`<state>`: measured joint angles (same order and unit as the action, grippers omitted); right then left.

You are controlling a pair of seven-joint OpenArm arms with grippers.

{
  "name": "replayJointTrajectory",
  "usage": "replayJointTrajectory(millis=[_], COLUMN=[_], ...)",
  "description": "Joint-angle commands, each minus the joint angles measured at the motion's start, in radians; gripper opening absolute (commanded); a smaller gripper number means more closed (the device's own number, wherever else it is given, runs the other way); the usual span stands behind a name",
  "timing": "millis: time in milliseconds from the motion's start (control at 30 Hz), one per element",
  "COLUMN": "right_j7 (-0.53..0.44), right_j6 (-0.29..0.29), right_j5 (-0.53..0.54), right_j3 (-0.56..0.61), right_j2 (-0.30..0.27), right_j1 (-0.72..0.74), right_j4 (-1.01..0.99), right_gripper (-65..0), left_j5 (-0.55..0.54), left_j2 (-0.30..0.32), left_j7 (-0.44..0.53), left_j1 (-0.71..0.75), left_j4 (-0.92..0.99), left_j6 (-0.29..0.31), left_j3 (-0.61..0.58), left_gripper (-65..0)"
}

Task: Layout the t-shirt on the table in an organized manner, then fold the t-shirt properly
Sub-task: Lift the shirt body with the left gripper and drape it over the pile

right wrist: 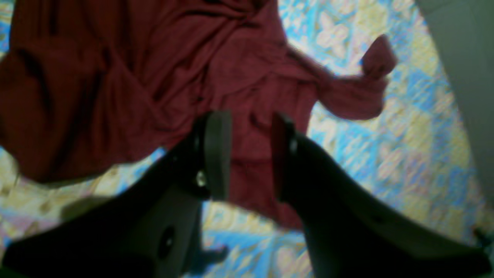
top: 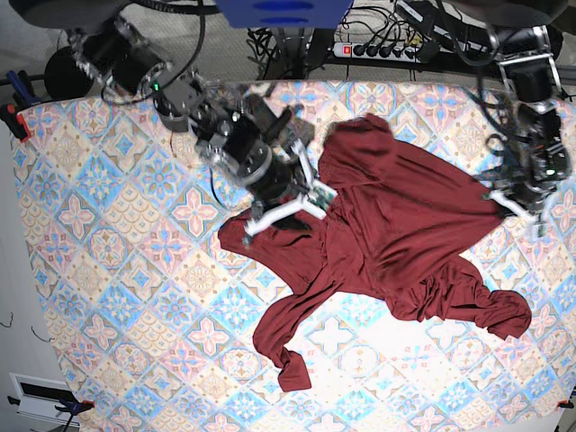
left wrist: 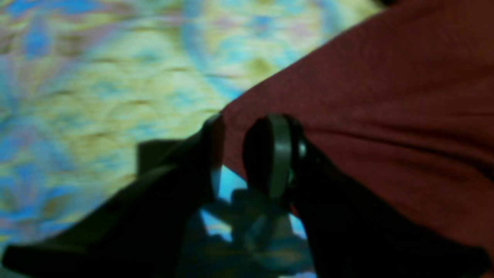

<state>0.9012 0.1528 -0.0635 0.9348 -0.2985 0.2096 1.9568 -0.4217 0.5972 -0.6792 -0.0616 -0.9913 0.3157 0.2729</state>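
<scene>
Had the t-shirt [top: 396, 234] by one corner in my left gripper, my right gripper [right wrist: 251, 154] empty above it, to spread its crumpled mess flat across the table [top: 108, 270].

Lighting: even and bright in the base view, from above; soft short shadows beneath the t-shirt [top: 396, 225] folds. Both wrist views dim and soft. Left wrist view: heavy motion blur smears the surface [left wrist: 96, 77] pattern; the left end effector [left wrist: 247, 154] reads near-black. Right wrist view: mild blur; the right end effector [right wrist: 251, 154] silhouetted, its shadow falling near-left.
</scene>
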Motion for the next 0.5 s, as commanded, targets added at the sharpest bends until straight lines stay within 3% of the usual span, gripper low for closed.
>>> replayJointTrajectory(millis=[0, 200, 333, 467], right_j7=[-0.018, -0.018, -0.018, -0.026], right_j6=[-0.011, -0.011, -0.011, -0.011], right_j5=[-0.009, 0.083, 0.086, 0.086], right_j3=[-0.007, -0.015, -0.013, -0.012], right_j2=[0.002, 0.002, 0.002, 0.003], right_j1=[0.035, 0.126, 0.184, 0.222], right_j4=[0.014, -0.064, -0.158, -0.257], right_gripper=[-47.8, -47.8, -47.6, -47.6], left_j5=[0.036, 0.036, 0.042, 0.172], left_j2=[0.053, 0.149, 0.201, 0.214], left_j7=[-0.018, -0.001, -0.001, 0.0], left_j1=[-0.001, -0.034, -0.086, -0.156], left_j4=[0.007, 0.009, 0.009, 0.009], left_j6=[-0.031, -0.031, -0.033, -0.033], left_j3=[0.006, 0.006, 0.006, 0.006], left_gripper=[-46.9, -46.6, -46.5, -46.5])
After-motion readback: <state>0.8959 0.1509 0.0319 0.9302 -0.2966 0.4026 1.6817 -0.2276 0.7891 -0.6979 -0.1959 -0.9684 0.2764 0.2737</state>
